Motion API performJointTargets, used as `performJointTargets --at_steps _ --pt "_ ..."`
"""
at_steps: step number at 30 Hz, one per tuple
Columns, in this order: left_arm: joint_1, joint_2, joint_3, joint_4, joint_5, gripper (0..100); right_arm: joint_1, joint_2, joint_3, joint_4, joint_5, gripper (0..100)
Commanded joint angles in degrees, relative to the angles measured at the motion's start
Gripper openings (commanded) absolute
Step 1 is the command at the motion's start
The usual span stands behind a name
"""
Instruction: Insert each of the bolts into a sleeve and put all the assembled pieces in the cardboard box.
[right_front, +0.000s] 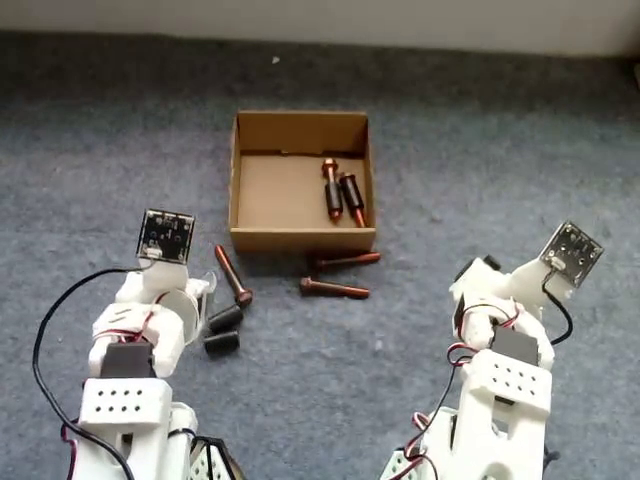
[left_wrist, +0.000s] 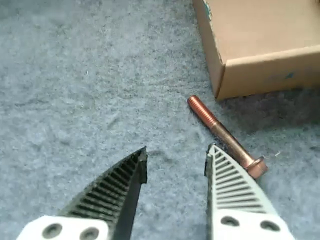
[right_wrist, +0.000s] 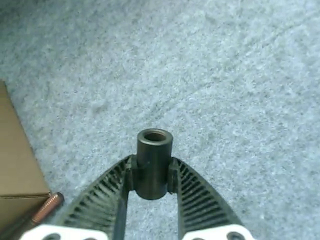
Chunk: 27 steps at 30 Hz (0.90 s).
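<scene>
Bolt (left_wrist: 222, 132), beside cardboard box (left_wrist: 270, 75): rigid, likely slick, roll-prone; grip mid-shank; left tool (left_wrist: 177, 149) agape, empty; right tool (right_wrist: 151, 161) clamps sleeve (right_wrist: 155, 145).

It was a carpeted indoor room, home or office unclear: grey-blue carpet (right_front: 500, 150) covered the ground, meeting a pale wall (right_front: 400, 20) at twelve o'clock.

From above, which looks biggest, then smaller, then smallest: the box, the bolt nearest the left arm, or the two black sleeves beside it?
1. Box
2. Bolt
3. Far sleeve and near sleeve: they look about alike, so I won't rank them.
</scene>
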<state>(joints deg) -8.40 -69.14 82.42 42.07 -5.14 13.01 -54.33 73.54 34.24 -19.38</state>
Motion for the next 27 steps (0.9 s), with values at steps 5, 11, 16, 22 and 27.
performJointTargets --at_steps 5,11,16,22,27 --pt "-1.01 -0.04 -20.09 19.43 -9.05 21 -0.4 -1.63 -0.48 -1.27 -0.44 0.4" --pt "-1.01 0.04 -25.1 26.11 -16.26 21 -0.4 -1.63 -0.48 -1.27 -0.44 0.4" --pt "-0.92 0.04 -25.1 27.52 -20.57 21 -0.4 -1.63 -0.48 -1.27 -0.44 0.4" --pt "2.95 0.04 -25.27 29.54 -23.03 21 -0.4 -1.63 -0.48 -1.27 -0.44 0.4" --pt "3.91 4.62 -28.26 29.8 -25.23 21 -0.48 -1.63 -0.48 -1.27 -0.44 0.4"
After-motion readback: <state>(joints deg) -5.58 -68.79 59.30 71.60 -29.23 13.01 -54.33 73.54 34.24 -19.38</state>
